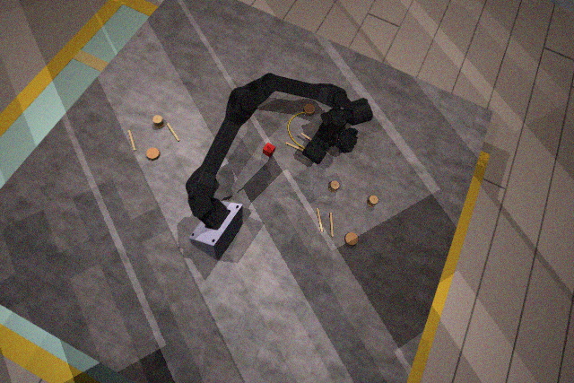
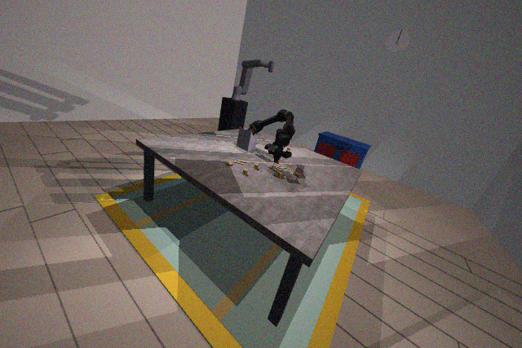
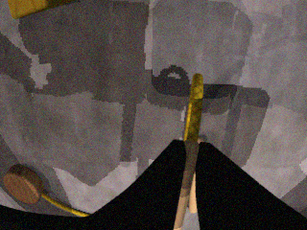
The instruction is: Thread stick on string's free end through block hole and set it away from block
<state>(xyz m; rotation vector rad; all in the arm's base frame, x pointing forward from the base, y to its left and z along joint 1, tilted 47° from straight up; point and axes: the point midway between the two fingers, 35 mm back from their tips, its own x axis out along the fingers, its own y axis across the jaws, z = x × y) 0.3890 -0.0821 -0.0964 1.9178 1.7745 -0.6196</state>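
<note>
Pincer (image 1: 315, 151) (image 2: 276, 160) (image 3: 190, 151) is clenched on a thin stick (image 3: 186, 192), w/ the yellow string (image 1: 289, 128) (image 2: 289, 168) (image 3: 194, 112) seen at the stick's end, just past the tips. A 2nd stick (image 3: 193, 198) is partly hidden behind it in wrist view; contact btwn the two can't be told. Wooden button (image 1: 308, 108) (image 2: 298, 174) (image 3: 23, 184) is seen on the bench (image 1: 222, 314) (image 2: 303, 218) (image 3: 77, 115), w/ string curved from it toward the pincer.

In ext. view a small yellowish block (image 2: 279, 174) is seen on the bench near the pincer; its hole can't be made out. Red cube (image 1: 268, 149) is set apart from the pincer, on the base side. Two loose sticks (image 1: 319, 220) are laid approx. side by side near a round wooden pc. (image 1: 351, 239); two more sticks (image 1: 132, 140) are placed on the far side of the arm (image 1: 217, 147) (image 2: 287, 118), w/ two round pcs. (image 1: 157, 120) nearby.
</note>
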